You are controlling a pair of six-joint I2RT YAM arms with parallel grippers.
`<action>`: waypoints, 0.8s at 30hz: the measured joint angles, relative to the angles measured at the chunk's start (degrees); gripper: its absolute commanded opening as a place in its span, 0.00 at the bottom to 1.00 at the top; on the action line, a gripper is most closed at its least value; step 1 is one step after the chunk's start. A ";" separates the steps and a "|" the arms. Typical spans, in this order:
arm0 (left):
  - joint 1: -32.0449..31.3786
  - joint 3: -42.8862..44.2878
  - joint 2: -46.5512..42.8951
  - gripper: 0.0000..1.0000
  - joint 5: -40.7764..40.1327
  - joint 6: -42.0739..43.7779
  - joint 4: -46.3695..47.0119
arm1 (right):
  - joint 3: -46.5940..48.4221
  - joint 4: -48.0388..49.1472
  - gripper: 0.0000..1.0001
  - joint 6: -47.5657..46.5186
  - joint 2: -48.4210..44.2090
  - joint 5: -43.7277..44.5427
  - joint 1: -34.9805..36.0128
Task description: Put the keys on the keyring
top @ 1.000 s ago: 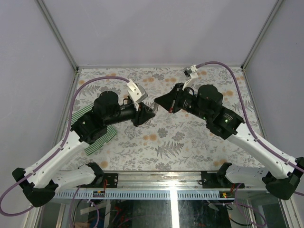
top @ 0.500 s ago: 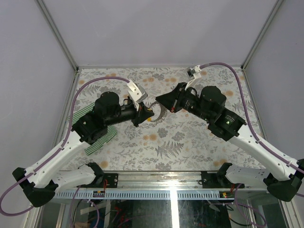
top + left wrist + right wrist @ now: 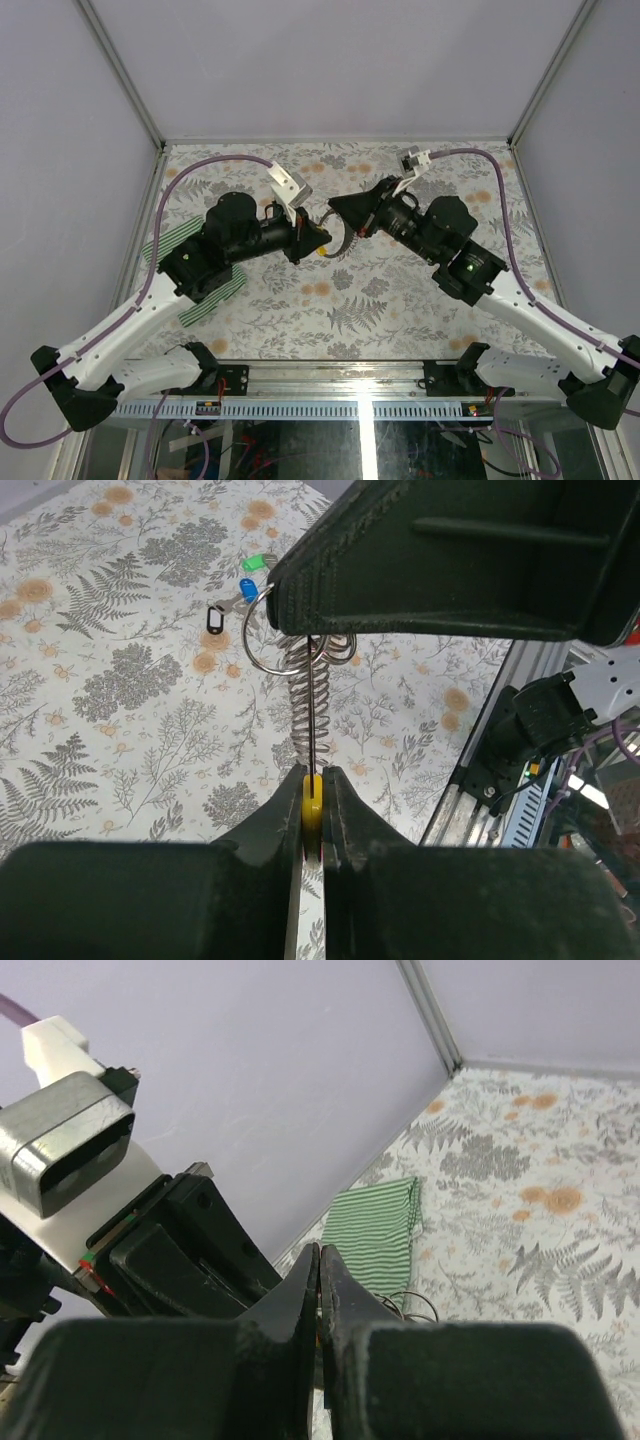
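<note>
In the left wrist view my left gripper [image 3: 313,780] is shut on the keyring's yellow tag [image 3: 313,802]. A thin wire runs straight up from the tag to a silvery ring [image 3: 262,645] at the tip of my right gripper's fingers [image 3: 440,560]. The blue key [image 3: 248,588] and the green key [image 3: 257,562] show just beyond that ring; I cannot tell whether they hang on it or lie on the table. In the top view the two grippers, left [image 3: 318,238] and right [image 3: 336,211], meet tip to tip above the table's middle, with the keyring [image 3: 340,244] between them. My right gripper [image 3: 320,1256] is shut.
A green-and-white striped cloth [image 3: 212,290] lies under the left arm, and also shows in the right wrist view [image 3: 385,1228]. A small black clip [image 3: 213,618] lies on the flowered table [image 3: 380,300]. Grey walls surround the table.
The left gripper and the right gripper have barely moved, and their tips are still close together. The silvery loop is still in view between them.
</note>
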 measured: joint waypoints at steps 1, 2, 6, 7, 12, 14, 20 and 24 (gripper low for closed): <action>-0.13 -0.02 0.07 0.12 -0.26 -0.81 0.28 | -1.09 1.88 0.00 -0.55 -0.24 0.04 0.00; -0.15 -0.02 0.15 0.17 -0.37 -1.46 0.57 | -2.40 4.11 0.00 -1.07 -0.63 0.04 0.00; -0.81 -0.02 0.09 0.26 0.11 -3.41 3.43 | -10.19 14.27 0.00 -3.34 -3.02 0.09 0.00; -0.90 -0.02 -0.04 0.28 0.28 -3.65 4.22 | -12.17 16.63 0.00 -3.74 -3.52 -0.04 0.00; -0.94 0.17 -1.07 0.36 1.77 -4.46 6.36 | -15.98 25.38 0.00 -5.44 -4.87 -1.75 0.00; -0.94 1.07 -1.42 0.38 2.84 -4.61 6.64 | -16.35 28.44 0.00 -5.99 -5.81 -2.54 0.00; -0.94 3.15 -5.20 0.40 5.27 -4.22 8.55 | -16.41 35.06 0.00 -8.28 -10.19 -5.62 -0.02; -0.94 3.19 -8.83 0.39 7.85 -4.92 12.76 | -15.89 35.80 0.00 -9.70 -12.04 -9.40 -0.04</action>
